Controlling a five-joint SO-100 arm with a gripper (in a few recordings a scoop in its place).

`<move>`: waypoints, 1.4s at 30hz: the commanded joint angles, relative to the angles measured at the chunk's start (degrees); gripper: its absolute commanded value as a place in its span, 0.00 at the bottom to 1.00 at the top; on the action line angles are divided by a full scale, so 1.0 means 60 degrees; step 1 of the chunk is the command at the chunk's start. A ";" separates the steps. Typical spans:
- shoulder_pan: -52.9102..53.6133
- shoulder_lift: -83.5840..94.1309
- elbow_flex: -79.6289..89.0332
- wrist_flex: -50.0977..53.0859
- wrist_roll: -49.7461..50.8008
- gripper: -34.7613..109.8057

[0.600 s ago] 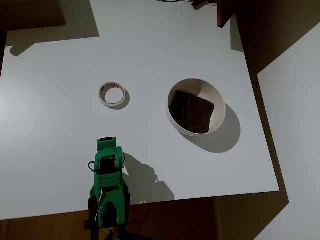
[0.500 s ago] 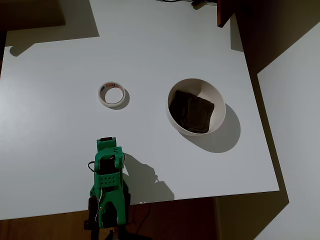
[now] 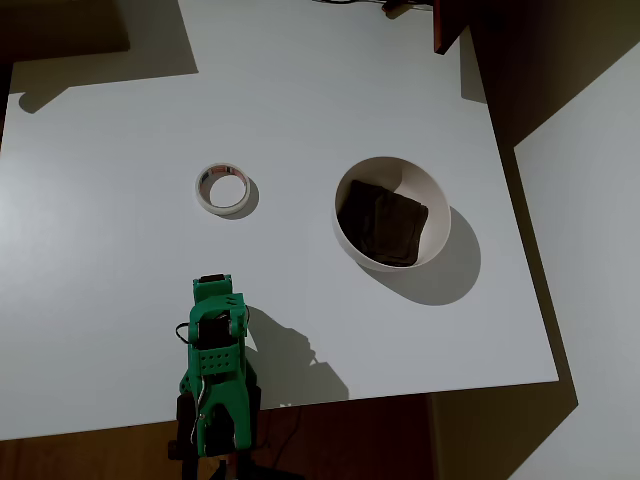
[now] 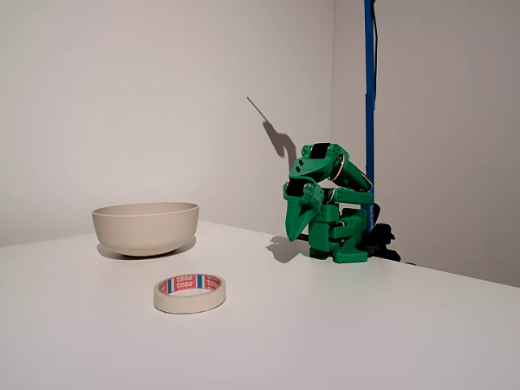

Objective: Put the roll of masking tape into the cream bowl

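Note:
The roll of masking tape [image 3: 208, 197] lies flat on the white table, left of the middle in the overhead view, with red print inside its core [image 4: 188, 303]. The cream bowl [image 3: 428, 196] stands to its right, a short gap apart, and holds a dark folded cloth [image 3: 382, 226]; from the side the bowl [image 4: 146, 230] sits behind the tape. The green arm [image 3: 215, 350] is folded up at the table's near edge, well away from both. Its gripper [image 4: 300, 231] points down at the table, fingers together, holding nothing.
A white table [image 3: 120, 110] carries everything, and its right and near edges drop to dark floor. A blue pole [image 4: 370, 97] rises behind the arm. A dark red object [image 3: 448, 25] stands at the far edge.

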 commanded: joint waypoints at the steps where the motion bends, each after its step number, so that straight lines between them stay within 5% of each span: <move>1: 0.0044 0.0044 0.0044 0.0103 0.0088 0.18; 36: -0.0366 0.0059 -0.0103 -0.0234 0.0791 0.18; 42: -0.0337 -0.1641 -0.0967 -0.1582 0.0791 0.18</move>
